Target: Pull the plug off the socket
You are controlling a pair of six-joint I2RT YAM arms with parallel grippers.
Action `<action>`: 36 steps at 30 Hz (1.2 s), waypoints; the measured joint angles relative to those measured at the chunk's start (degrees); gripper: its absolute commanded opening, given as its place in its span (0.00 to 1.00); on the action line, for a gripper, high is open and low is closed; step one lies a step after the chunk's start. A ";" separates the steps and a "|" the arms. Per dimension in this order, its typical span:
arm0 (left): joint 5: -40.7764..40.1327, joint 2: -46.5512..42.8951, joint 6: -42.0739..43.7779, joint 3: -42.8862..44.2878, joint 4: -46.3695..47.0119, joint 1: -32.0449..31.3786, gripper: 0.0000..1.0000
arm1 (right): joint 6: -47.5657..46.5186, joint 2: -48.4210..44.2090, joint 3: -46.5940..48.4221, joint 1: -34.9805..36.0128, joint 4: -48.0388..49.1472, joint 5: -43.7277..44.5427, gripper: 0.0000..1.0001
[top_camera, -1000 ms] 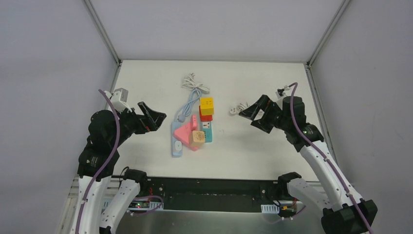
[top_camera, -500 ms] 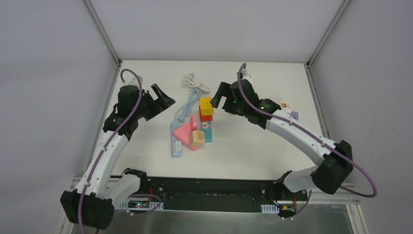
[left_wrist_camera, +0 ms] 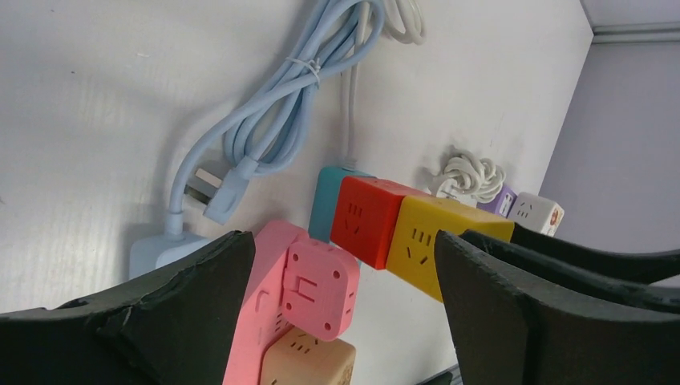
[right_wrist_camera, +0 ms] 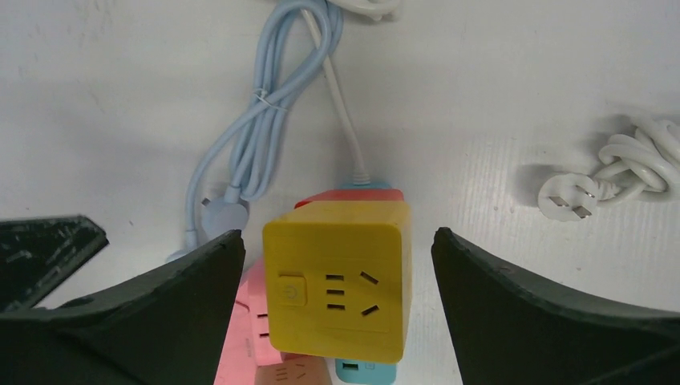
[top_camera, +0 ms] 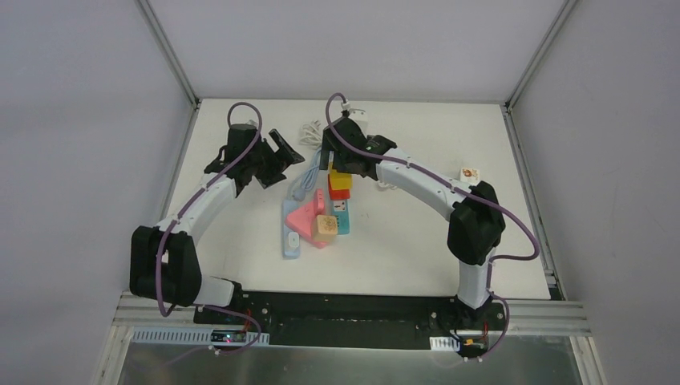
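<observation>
A yellow cube socket point(top_camera: 341, 179) sits on a red cube point(top_camera: 337, 193), which is plugged into a teal power strip point(top_camera: 343, 218). Beside it, a pink strip point(top_camera: 302, 216) carries a pink cube point(left_wrist_camera: 321, 285) and a tan cube point(top_camera: 325, 226). My right gripper point(top_camera: 333, 159) is open above the yellow cube point(right_wrist_camera: 341, 277), with its jaws on either side and apart from it. My left gripper point(top_camera: 282, 159) is open just left of the stack, over the light blue cable point(top_camera: 305, 180). In the left wrist view the gripper point(left_wrist_camera: 345, 245) frames the pink, red point(left_wrist_camera: 369, 216) and yellow point(left_wrist_camera: 437, 245) cubes.
A light blue strip point(top_camera: 290, 241) lies left of the pink one, with its cable point(right_wrist_camera: 257, 136) bundled behind it. A white coiled cable with a plug point(right_wrist_camera: 617, 172) lies right of the stack. A small white adapter point(top_camera: 469, 172) and a purple one point(left_wrist_camera: 501, 200) sit further right.
Both arms have stretched out from the near sides to the middle of the table. The right gripper now hangs over the yellow cube and the left one is beside the stack. Both stay open.
</observation>
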 measured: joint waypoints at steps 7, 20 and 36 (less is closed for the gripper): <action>3.08 8.72 -0.85 4.26 1.84 -1.49 0.74 | -2.12 0.94 0.74 0.17 -4.00 -1.03 0.67; 10.19 15.39 -1.22 3.78 10.64 -8.28 0.50 | -3.52 0.92 0.72 -1.31 -4.35 -4.28 0.54; 12.68 18.95 0.44 2.56 11.87 -8.52 0.26 | -2.21 2.14 2.38 -0.48 -7.56 -5.79 0.58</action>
